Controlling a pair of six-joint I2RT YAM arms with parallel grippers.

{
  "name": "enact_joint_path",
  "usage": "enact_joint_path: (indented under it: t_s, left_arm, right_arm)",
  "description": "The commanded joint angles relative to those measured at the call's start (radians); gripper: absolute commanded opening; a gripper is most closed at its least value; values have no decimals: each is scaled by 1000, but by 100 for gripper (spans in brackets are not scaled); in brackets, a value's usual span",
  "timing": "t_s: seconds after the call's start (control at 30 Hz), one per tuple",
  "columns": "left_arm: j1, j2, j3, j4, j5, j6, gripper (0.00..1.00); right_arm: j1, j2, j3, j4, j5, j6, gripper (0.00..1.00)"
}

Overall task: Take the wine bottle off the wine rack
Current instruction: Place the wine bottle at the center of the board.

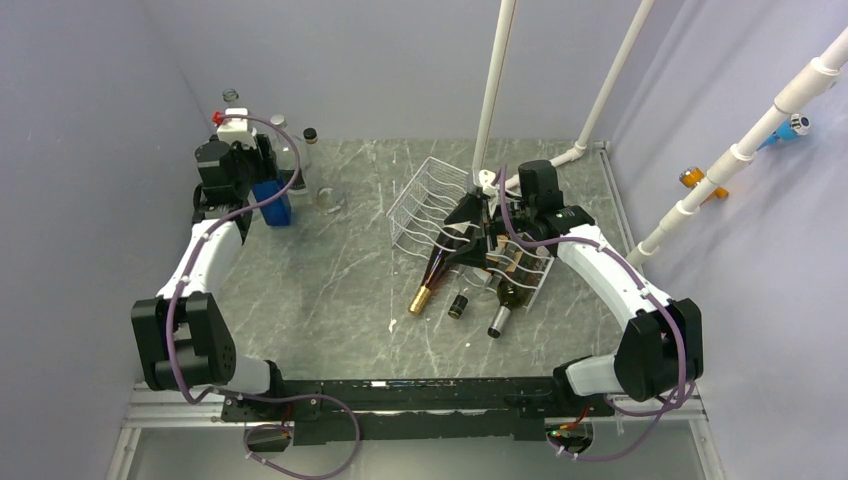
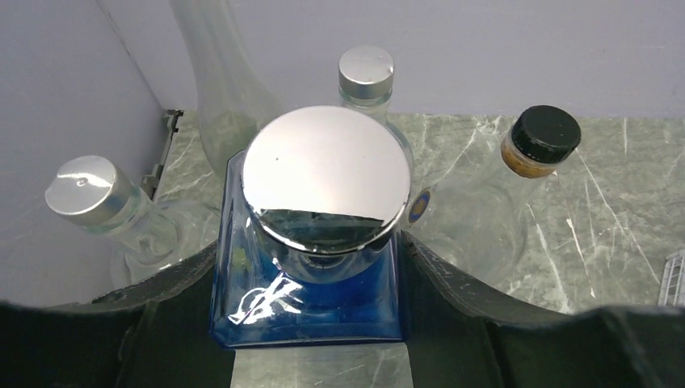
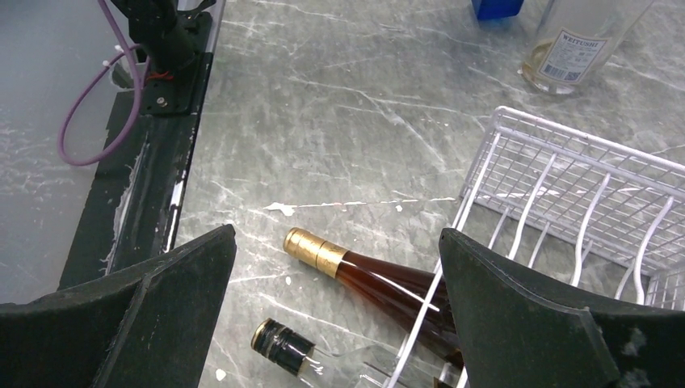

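One wine bottle (image 3: 380,287) (gold-capped) juts from the wine rack (image 3: 582,202); right gripper (image 3: 337,234) gapes.

White wine rack (image 1: 425,205), blue bottle (image 2: 307,319), grey-marbled table (image 1: 330,290)

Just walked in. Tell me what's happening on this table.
The right gripper hangs wide open over the near end of the white wine rack, holding nothing. Below it an amber wine bottle with a gold cap lies in the rack, neck sticking out past the edge, not yet lifted off. A dark-capped bottle lies beside it. In the far left corner, the left gripper is closed on the sides of a blue bottle, which it holds up among clear glass bottles.
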Motion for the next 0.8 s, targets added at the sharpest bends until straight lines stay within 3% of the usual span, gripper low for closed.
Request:
enact_joint_path:
  t_s: [0.0,0.53,0.77]
  left_arm:
    - [10,-15,113,263,31,43,0]
    - [25,77,164,272,50,22,1]
    - [26,87,153,262,27,24,21]
  right_arm:
    - [-5,-18,-6,44,-49,5,100]
    - [-8,-17,-10,49,-50,8,100]
    - [-9,-17,-11,51,-51,8,100]
